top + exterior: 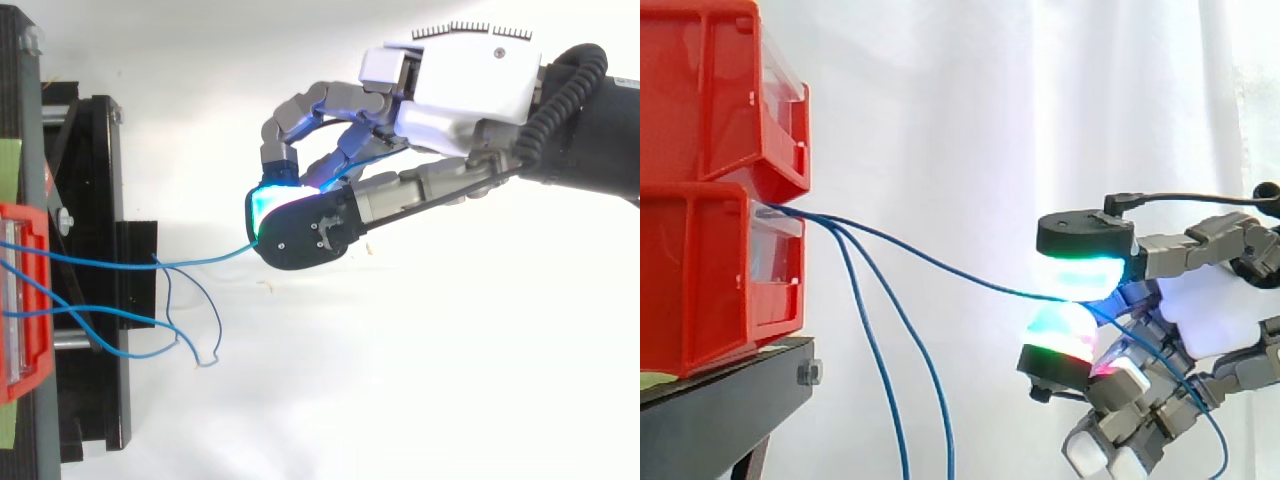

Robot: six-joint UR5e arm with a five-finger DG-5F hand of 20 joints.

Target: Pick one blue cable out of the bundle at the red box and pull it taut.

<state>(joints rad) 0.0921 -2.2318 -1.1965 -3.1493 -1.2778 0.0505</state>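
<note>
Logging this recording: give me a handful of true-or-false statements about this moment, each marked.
1. The hand pinches one blue cable between its glowing pads. True.
2. The pinched cable comes out of the upper bin. False: it runs out of the lower red bin.
3. From that same bin, other blue cables hang down loose. True.
4. The bins stand on a white table. False: they rest on a black stand.
</note>
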